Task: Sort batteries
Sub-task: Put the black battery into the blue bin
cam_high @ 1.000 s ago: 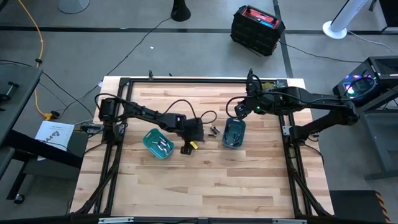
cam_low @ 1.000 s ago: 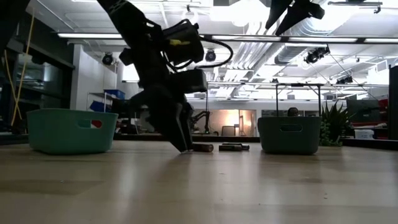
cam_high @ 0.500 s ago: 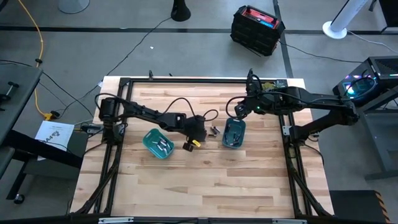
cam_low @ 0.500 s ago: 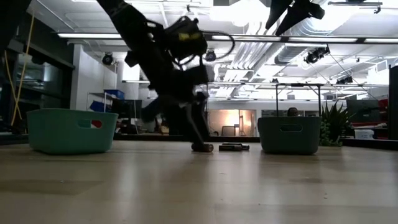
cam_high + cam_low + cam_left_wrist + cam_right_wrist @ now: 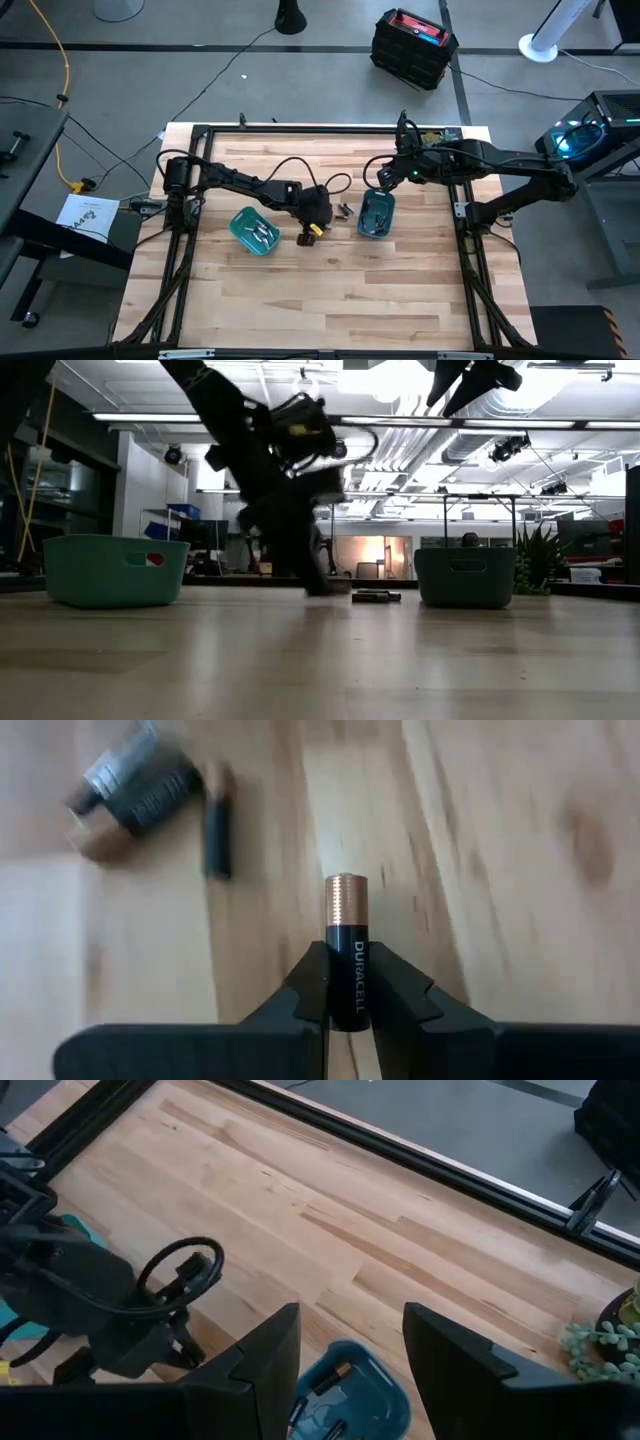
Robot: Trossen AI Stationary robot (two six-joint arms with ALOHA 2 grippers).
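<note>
My left gripper [image 5: 345, 972] is down at the table's middle [image 5: 322, 213], shut on a black battery with a copper end [image 5: 346, 910]. Three more loose batteries [image 5: 135, 792] [image 5: 217, 835] lie on the wood just beyond it, and one also shows in the low view [image 5: 375, 596]. The left teal bin [image 5: 254, 230] holds several batteries. My right gripper [image 5: 350, 1330] hangs open above the right teal bin [image 5: 377, 215], with nothing between its fingers. My left gripper pinches the battery's black body [image 5: 349, 995] by its two long sides between its two fingers. The fingers lie along the battery, and its copper end [image 5: 346, 895] sticks out past the fingertips. The fingers slant down to table level; whether the battery is lifted clear, I cannot tell.
A black cable loop [image 5: 335, 186] arches above the left gripper. The table's dark frame rails [image 5: 300, 128] run along its edges. Bare wood [image 5: 330, 290] fills the near half. In the low view the two bins [image 5: 115, 570] [image 5: 465, 575] flank the batteries.
My left gripper has gone slightly toward the table's right edge, staying low at the tabletop. The battery that lay free in front of it is now covered by its fingers.
</note>
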